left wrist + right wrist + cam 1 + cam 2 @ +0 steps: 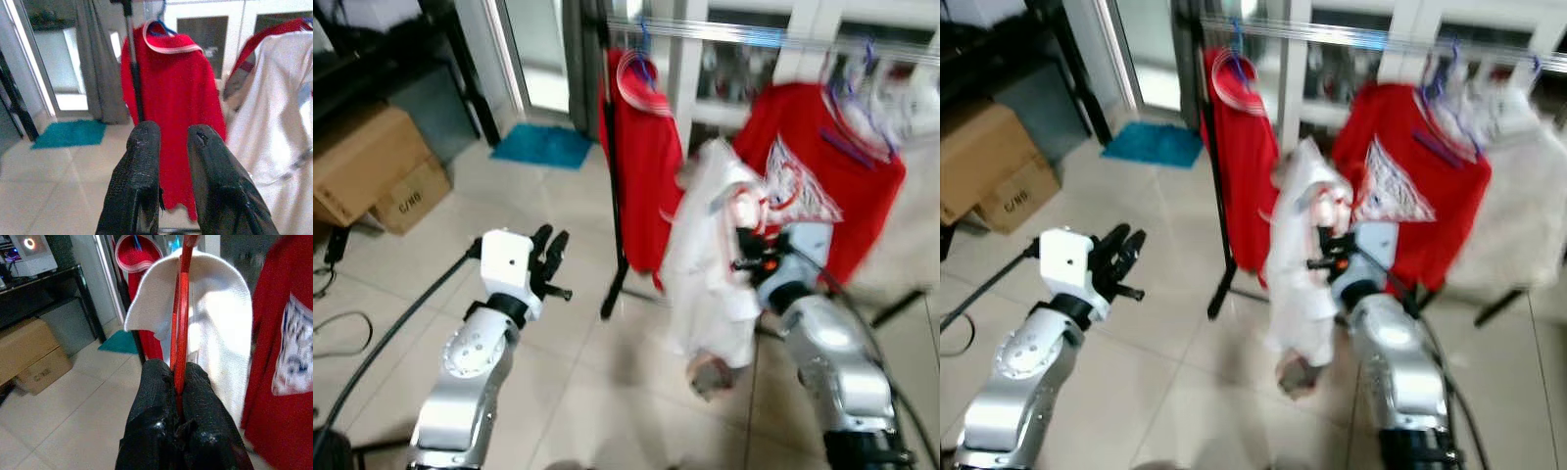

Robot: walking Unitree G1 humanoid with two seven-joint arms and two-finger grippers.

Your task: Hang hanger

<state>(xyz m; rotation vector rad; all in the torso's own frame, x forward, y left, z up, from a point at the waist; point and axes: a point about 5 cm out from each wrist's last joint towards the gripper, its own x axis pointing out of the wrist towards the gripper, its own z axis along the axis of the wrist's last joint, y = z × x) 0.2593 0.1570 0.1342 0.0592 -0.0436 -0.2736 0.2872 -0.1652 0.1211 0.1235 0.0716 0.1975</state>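
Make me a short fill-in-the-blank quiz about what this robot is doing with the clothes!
1. The right claw is shut on a ____ hanger.
2. The garment on that hanger is ____.
3. The left claw holds ____.
4. On the floor by the doorway lies a ____ mat.

Missing words: red; white; nothing; blue

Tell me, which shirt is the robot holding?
The white shirt, on a red hanger pinched in the right pincer. The red shirts hang on the rail.
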